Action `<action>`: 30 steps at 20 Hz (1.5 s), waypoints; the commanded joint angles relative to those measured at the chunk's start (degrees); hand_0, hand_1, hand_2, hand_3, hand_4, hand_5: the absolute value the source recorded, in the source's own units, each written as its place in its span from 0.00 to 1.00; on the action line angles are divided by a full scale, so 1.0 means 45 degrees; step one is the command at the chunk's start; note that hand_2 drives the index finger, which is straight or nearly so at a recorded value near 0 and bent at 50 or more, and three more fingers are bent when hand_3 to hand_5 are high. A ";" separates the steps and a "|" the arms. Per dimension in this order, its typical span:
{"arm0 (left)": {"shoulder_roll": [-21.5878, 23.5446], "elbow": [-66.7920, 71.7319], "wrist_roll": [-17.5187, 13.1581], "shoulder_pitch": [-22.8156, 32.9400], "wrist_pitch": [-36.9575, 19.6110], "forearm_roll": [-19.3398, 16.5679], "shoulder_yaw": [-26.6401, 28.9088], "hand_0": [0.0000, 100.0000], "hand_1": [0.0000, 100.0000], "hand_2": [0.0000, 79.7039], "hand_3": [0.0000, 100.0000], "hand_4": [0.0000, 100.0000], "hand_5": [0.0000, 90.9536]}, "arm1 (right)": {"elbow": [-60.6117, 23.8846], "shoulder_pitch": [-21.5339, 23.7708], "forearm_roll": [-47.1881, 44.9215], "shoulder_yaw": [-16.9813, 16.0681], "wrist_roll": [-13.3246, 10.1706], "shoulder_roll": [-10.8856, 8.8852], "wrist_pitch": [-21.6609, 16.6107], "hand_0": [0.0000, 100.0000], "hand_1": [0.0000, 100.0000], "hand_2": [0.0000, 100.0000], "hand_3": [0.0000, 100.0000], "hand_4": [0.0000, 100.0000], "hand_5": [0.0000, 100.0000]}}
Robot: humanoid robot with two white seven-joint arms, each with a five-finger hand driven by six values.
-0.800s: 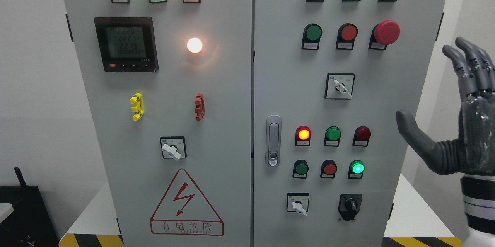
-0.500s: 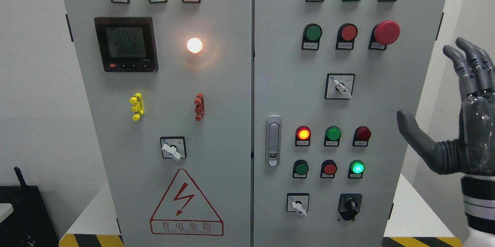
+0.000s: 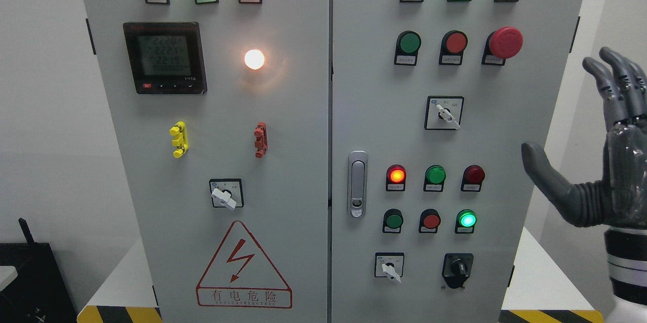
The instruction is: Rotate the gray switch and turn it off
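Gray control cabinet (image 3: 303, 110) faces the robot's raised right hand (image 3: 606, 171), fingers (image 3: 614, 80) spread and holding nothing.
Red warning triangle (image 3: 244, 265) reads "有电危险", below a white-handled rotary switch (image 3: 226, 193).

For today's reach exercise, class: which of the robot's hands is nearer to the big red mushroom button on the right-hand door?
Right. The right hand is raised, fingers spread, beside the cabinet, right of and below the red mushroom button. The left hand is not in view.
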 commanded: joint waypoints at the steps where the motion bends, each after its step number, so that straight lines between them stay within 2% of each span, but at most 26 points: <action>1: 0.0002 -0.0332 -0.0002 -0.0117 0.0003 0.0235 0.0098 0.12 0.39 0.00 0.00 0.00 0.00 | -0.0008 -0.0113 -0.0065 -0.0111 -0.0042 0.0072 -0.0033 0.15 0.17 0.00 0.00 0.00 0.00; 4: 0.0002 -0.0332 -0.0002 -0.0117 0.0003 0.0254 0.0098 0.12 0.39 0.00 0.00 0.00 0.00 | 0.0031 -0.0133 -0.0453 -0.0112 -0.0353 0.0111 -0.0073 0.18 0.28 0.00 0.01 0.00 0.00; 5: 0.0002 -0.0332 -0.0002 -0.0117 0.0003 0.0254 0.0098 0.12 0.39 0.00 0.00 0.00 0.00 | 0.0031 -0.0172 -0.0746 -0.0092 -0.0471 0.0227 -0.0092 0.18 0.33 0.00 0.08 0.03 0.00; 6: 0.0002 -0.0332 -0.0002 -0.0117 0.0003 0.0254 0.0098 0.12 0.39 0.00 0.00 0.00 0.00 | 0.0031 -0.0192 -0.0942 -0.0111 -0.0511 0.0248 -0.0208 0.18 0.33 0.00 0.08 0.03 0.00; 8: 0.0002 -0.0332 -0.0002 -0.0117 0.0003 0.0254 0.0098 0.12 0.39 0.00 0.00 0.00 0.00 | 0.0050 -0.0231 -0.0983 -0.0131 -0.0491 0.0267 -0.0404 0.22 0.39 0.00 0.20 0.15 0.00; 9: 0.0002 -0.0332 -0.0002 -0.0117 0.0003 0.0254 0.0098 0.12 0.39 0.00 0.00 0.00 0.00 | 0.0050 -0.0231 -0.0983 -0.0170 -0.0511 0.0267 -0.0424 0.22 0.40 0.00 0.21 0.16 0.01; 10: -0.0017 -0.0332 -0.0002 -0.0117 0.0003 0.0254 0.0098 0.12 0.39 0.00 0.00 0.00 0.00 | 0.0050 -0.0231 -0.0983 -0.0247 -0.0492 0.0267 -0.0424 0.23 0.41 0.00 0.23 0.19 0.07; 11: 0.0002 -0.0332 -0.0002 -0.0117 0.0003 0.0235 0.0098 0.12 0.39 0.00 0.00 0.00 0.00 | 0.0031 -0.0250 -0.0983 -0.0306 -0.0414 0.0306 -0.0424 0.26 0.41 0.00 0.28 0.33 0.29; 12: 0.0002 -0.0332 -0.0002 -0.0117 0.0003 0.0254 0.0098 0.12 0.39 0.00 0.00 0.00 0.00 | 0.0050 -0.0251 -0.0983 -0.0326 -0.0375 0.0326 -0.0424 0.27 0.41 0.00 0.30 0.36 0.35; 13: 0.0002 -0.0332 -0.0002 -0.0117 0.0003 0.0254 0.0098 0.12 0.39 0.00 0.00 0.00 0.00 | 0.0031 -0.0251 -0.0983 -0.0326 -0.0336 0.0345 -0.0405 0.28 0.42 0.00 0.34 0.43 0.49; 14: 0.0002 -0.0332 -0.0002 -0.0117 0.0003 0.0235 0.0098 0.12 0.39 0.00 0.00 0.00 0.00 | 0.0031 -0.0251 -0.1003 -0.0326 -0.0335 0.0384 -0.0366 0.28 0.42 0.00 0.41 0.55 0.72; 15: 0.0002 -0.0332 -0.0002 -0.0117 0.0003 0.0254 0.0098 0.12 0.39 0.00 0.00 0.00 0.00 | 0.0011 -0.0251 -0.1061 -0.0326 -0.0316 0.0462 -0.0346 0.27 0.42 0.00 0.44 0.60 0.79; 17: 0.0002 -0.0332 -0.0002 -0.0117 0.0003 0.0254 0.0098 0.12 0.39 0.00 0.00 0.00 0.00 | 0.0011 -0.0231 -0.1081 -0.0326 -0.0296 0.0502 -0.0268 0.22 0.45 0.00 0.58 0.76 0.98; 19: 0.0002 -0.0332 -0.0002 -0.0117 0.0003 0.0254 0.0098 0.12 0.39 0.00 0.00 0.00 0.00 | 0.0011 -0.0212 -0.1081 -0.0326 -0.0219 0.0599 -0.0229 0.20 0.46 0.00 0.63 0.79 1.00; 20: -0.0017 -0.0332 -0.0002 -0.0117 0.0003 0.0254 0.0098 0.12 0.39 0.00 0.00 0.00 0.00 | 0.0031 -0.0211 -0.1100 -0.0326 -0.0121 0.0638 -0.0209 0.19 0.48 0.04 0.70 0.81 1.00; 22: 0.0002 -0.0332 -0.0002 -0.0117 0.0003 0.0235 0.0098 0.12 0.39 0.00 0.00 0.00 0.00 | 0.0031 -0.0192 -0.1352 -0.0288 -0.0004 0.0755 0.0101 0.18 0.50 0.11 0.75 0.84 1.00; 23: -0.0017 -0.0332 -0.0002 -0.0117 0.0003 0.0254 0.0098 0.12 0.39 0.00 0.00 0.00 0.00 | 0.0050 -0.0192 -0.1644 -0.0249 0.0074 0.0775 0.0258 0.18 0.51 0.19 0.79 0.86 1.00; 27: 0.0002 -0.0332 -0.0002 -0.0117 0.0003 0.0235 0.0098 0.12 0.39 0.00 0.00 0.00 0.00 | 0.0089 -0.0172 -0.2486 -0.0190 0.0309 0.0775 0.0493 0.16 0.53 0.23 0.85 0.90 1.00; 30: 0.0002 -0.0332 -0.0002 -0.0117 0.0003 0.0234 0.0098 0.12 0.39 0.00 0.00 0.00 0.00 | 0.0225 -0.0153 -0.2526 -0.0111 0.0387 0.0775 0.0786 0.16 0.55 0.32 0.88 0.91 1.00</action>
